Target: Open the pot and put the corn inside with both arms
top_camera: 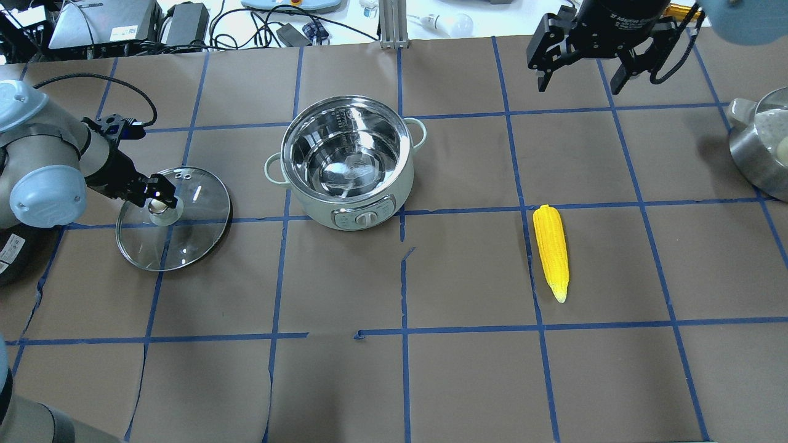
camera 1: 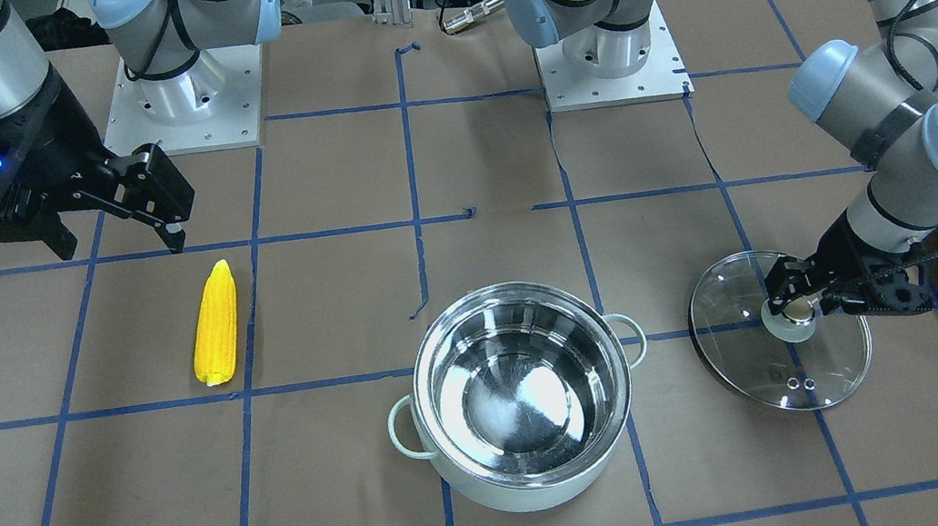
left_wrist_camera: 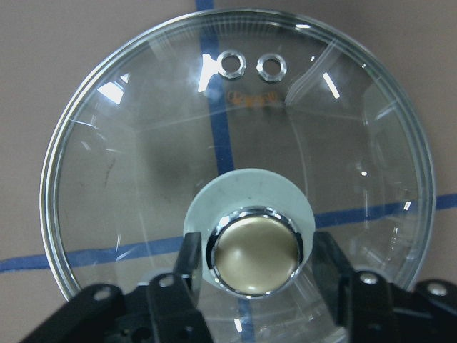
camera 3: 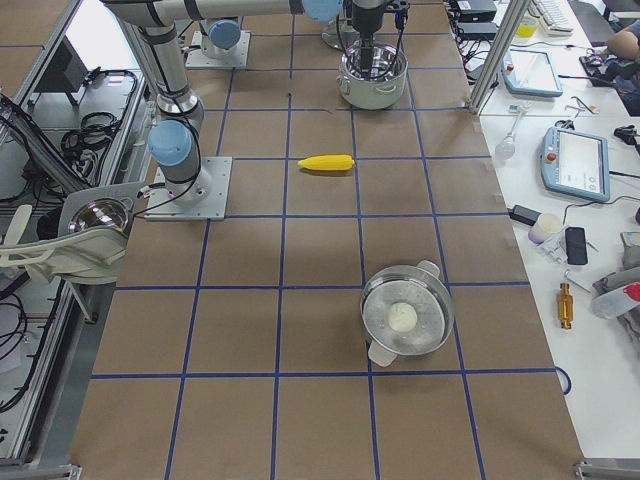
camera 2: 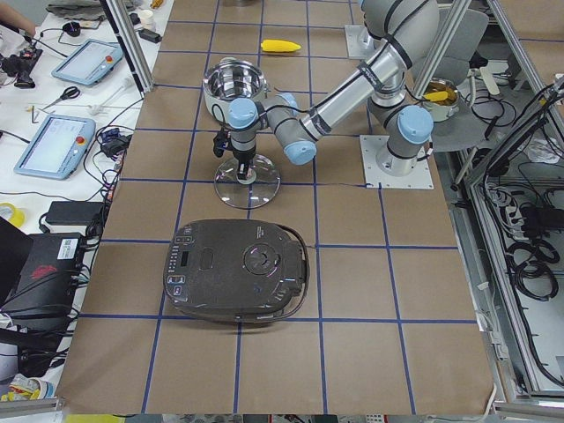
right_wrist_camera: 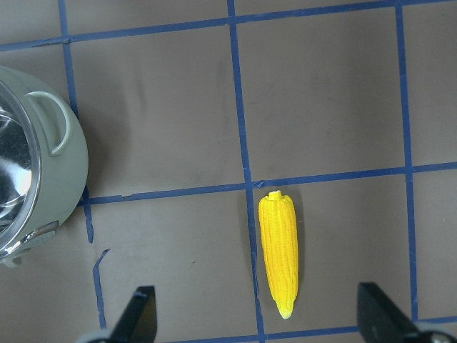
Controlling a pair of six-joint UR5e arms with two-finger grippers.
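The mint-green pot [camera 1: 519, 490] stands open at mid-table, its steel inside empty; it also shows in the overhead view [top_camera: 345, 212]. Its glass lid [camera 1: 779, 380] lies on the table beside it. My left gripper [camera 1: 794, 304] straddles the lid's knob [left_wrist_camera: 255, 250]. Its fingers [left_wrist_camera: 191, 261] stand just off the knob with a narrow gap on each side, so it is open. The yellow corn [top_camera: 551, 249] lies flat on the table. My right gripper [top_camera: 580, 77] is open and empty, high above the table beyond the corn [right_wrist_camera: 278, 254].
A black appliance [camera 2: 238, 269] sits on the table past the lid on my left. A steel pan with a white ball [camera 3: 405, 315] sits far to my right. Blue tape lines grid the brown table cover.
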